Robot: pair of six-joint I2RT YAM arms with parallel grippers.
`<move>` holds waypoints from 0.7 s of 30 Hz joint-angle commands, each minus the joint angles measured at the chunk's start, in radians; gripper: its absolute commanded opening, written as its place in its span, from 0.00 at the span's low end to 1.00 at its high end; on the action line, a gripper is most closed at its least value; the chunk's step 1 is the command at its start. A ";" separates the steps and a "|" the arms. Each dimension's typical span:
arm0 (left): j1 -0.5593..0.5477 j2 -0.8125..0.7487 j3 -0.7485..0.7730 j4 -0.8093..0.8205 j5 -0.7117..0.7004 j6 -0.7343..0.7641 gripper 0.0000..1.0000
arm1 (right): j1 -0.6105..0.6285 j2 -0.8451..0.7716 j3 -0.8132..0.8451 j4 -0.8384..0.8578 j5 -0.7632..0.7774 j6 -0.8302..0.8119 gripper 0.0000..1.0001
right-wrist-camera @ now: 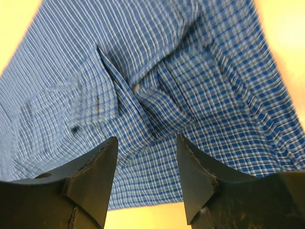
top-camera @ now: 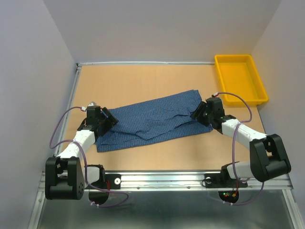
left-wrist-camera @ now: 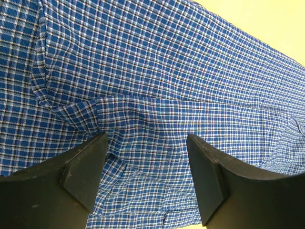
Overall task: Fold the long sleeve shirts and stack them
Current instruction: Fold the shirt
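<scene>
Jaws of the left gripper (left-wrist-camera: 147, 143) stand wide, straddling a raised fold at the left end of the blue checked shirt (top-camera: 152, 121), which lies as a long band across the table (top-camera: 143, 81). At its right end, the right gripper (right-wrist-camera: 147, 143) hangs with jaws parted over rumpled cloth, pinching nothing.

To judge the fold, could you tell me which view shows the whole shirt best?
The top external view: the entire shirt is visible, lying across the table. The wrist views show only close-up patches of its checked cloth, with most edges cut off.
</scene>
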 commanded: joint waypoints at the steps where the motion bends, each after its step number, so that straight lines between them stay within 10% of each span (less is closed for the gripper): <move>1: 0.000 0.004 -0.020 0.028 0.002 0.009 0.79 | -0.022 0.043 0.060 -0.012 -0.050 -0.046 0.58; 12: 0.000 0.020 -0.031 0.040 0.003 0.023 0.79 | -0.022 0.143 0.089 0.044 -0.168 -0.060 0.49; 21: 0.000 0.030 -0.037 0.049 -0.005 0.029 0.79 | -0.022 0.145 0.121 0.058 -0.176 -0.087 0.12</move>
